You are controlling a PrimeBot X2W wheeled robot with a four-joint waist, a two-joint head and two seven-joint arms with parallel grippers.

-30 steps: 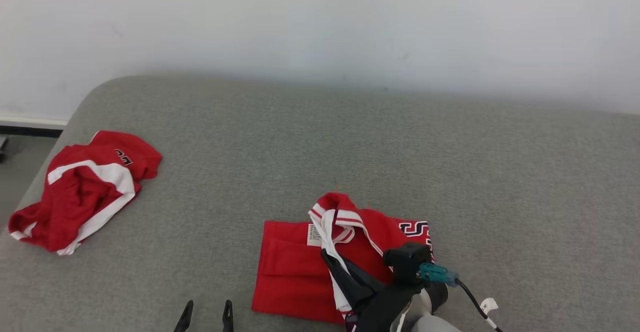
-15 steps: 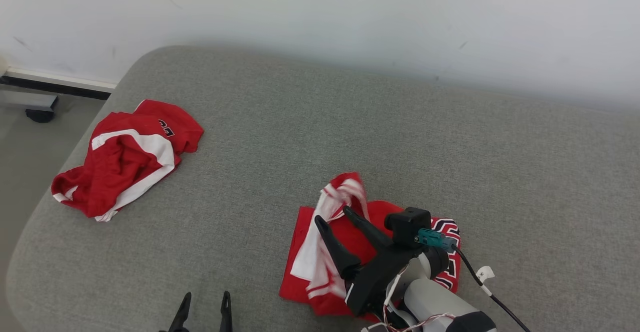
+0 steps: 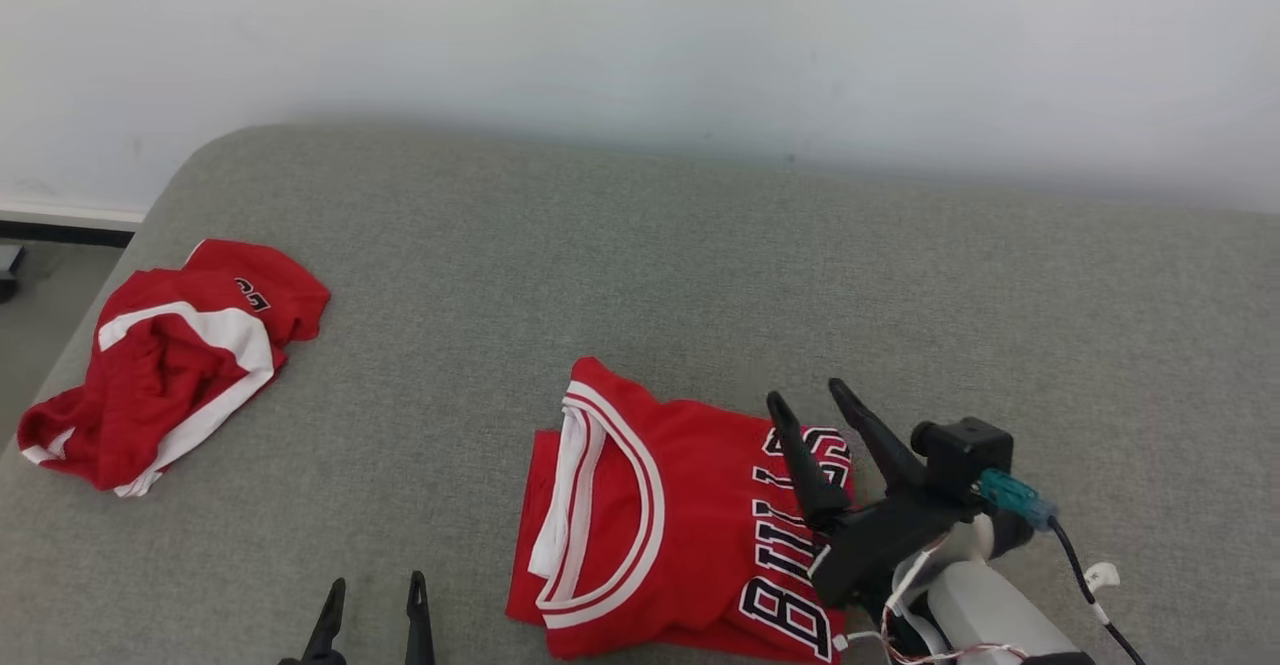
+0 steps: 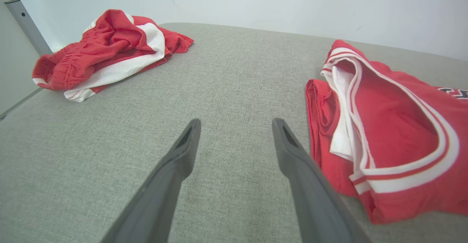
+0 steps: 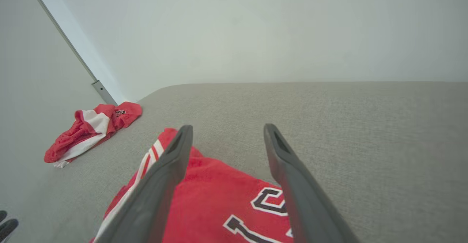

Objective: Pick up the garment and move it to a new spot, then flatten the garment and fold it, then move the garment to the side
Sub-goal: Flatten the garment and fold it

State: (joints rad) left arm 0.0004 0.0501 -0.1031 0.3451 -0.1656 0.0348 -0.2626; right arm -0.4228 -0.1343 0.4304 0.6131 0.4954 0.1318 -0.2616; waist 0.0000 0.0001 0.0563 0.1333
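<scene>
Garment (image 3: 650,515) released, lying folded, right hand (image 3: 803,391) spread

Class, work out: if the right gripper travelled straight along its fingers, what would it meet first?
The right gripper would probably meet bare grey cushion beyond the red jersey; height is hard to judge.

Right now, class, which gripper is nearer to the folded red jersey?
Right. The right gripper hangs open over the folded red jersey at its lettered end; the left gripper, also open, is beside its collar end, apart.
</scene>
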